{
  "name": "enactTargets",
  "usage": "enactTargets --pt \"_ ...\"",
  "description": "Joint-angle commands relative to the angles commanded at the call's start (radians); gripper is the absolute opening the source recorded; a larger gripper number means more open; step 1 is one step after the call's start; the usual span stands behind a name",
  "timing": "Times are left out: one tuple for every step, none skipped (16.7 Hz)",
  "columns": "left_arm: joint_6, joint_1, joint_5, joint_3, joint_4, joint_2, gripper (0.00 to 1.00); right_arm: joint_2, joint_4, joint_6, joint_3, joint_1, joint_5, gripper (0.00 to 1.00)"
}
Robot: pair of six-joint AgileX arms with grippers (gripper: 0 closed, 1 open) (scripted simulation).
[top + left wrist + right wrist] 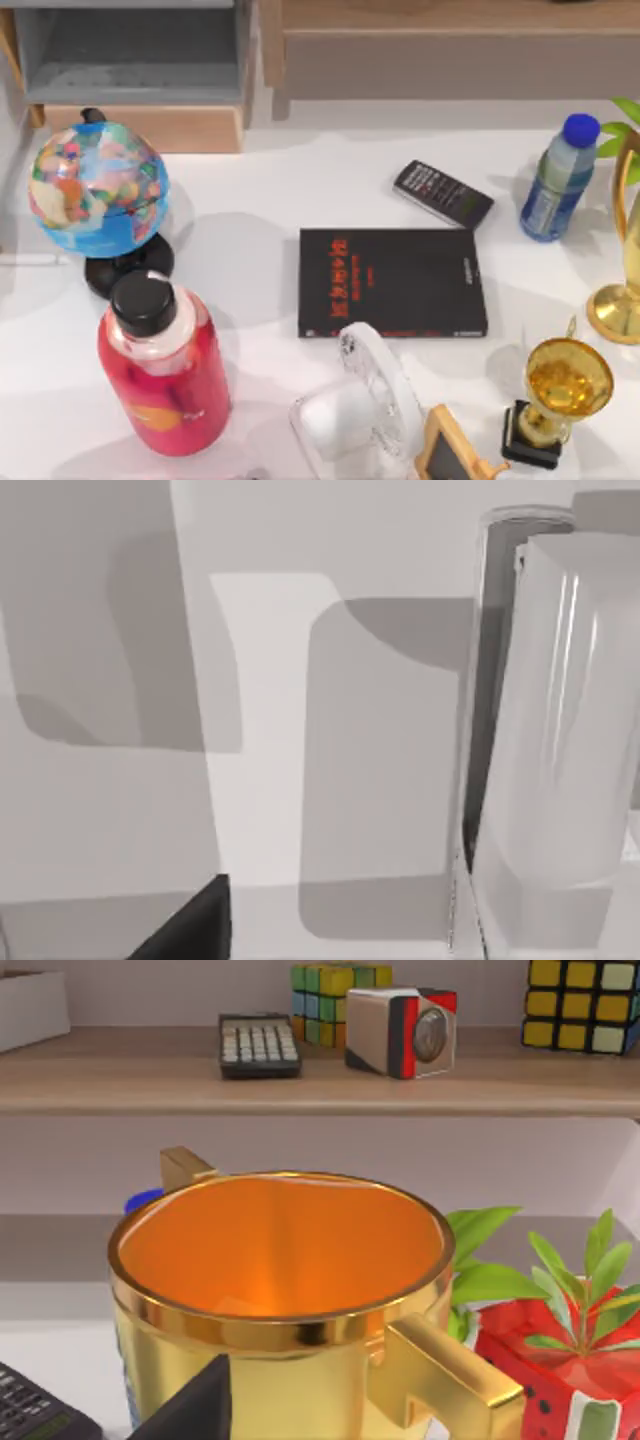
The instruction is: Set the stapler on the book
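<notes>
Top view: book (pixel 392 283) lies flat, long axis left-right.

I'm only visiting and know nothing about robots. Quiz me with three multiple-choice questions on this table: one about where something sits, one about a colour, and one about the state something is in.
1. Where does the black remote-like device lie?
A. On the book's cover
B. Against the globe's foot
C. Just past the book's far edge, near its right corner

2. What colour is the red bottle's cap?
A. Black
B. Blue
C. Gold

3. How is the book lying?
A. Open, pages showing
B. Closed and flat, cover up
C. Standing upright on its edge

Answers:
1 C: in the top view the black remote-like device sits on the table beyond the book, with its near corner right at the book's far edge.
2 A: the red bottle has a black cap.
3 B: the whole black cover with its red lettering faces up.
</notes>
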Motion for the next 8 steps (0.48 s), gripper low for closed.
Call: enactTargets --pt "-0.001 0.000 0.000 -0.026 0.020 -0.006 1.00 0.000 0.000 0.000 0.000 0.000 0.000 1.00" --pt "-0.002 0.000 0.000 -0.047 0.038 -0.009 1.00 0.000 0.000 0.000 0.000 0.000 0.000 1.00" --pt "-0.002 0.000 -0.001 -0.062 0.053 -0.010 1.00 0.000 0.000 0.000 0.000 0.000 0.000 1.00" --pt "-0.004 -0.001 -0.001 -0.071 0.066 -0.009 1.00 0.000 0.000 0.000 0.000 0.000 0.000 1.00" --pt "-0.005 -0.002 0.000 -0.075 0.075 -0.005 1.00 0.000 0.000 0.000 0.000 0.000 0.000 1.00" --pt "-0.007 -0.003 0.000 -0.072 0.081 0.002 1.00 0.000 0.000 0.000 0.000 0.000 0.000 1.00" --pt "-0.010 -0.005 0.000 -0.066 0.084 0.010 1.00 0.000 0.000 0.000 0.000 0.000 0.000 1.00" --pt "-0.013 -0.008 0.001 -0.056 0.084 0.019 1.00 0.000 0.000 0.000 0.000 0.000 0.000 1.00"
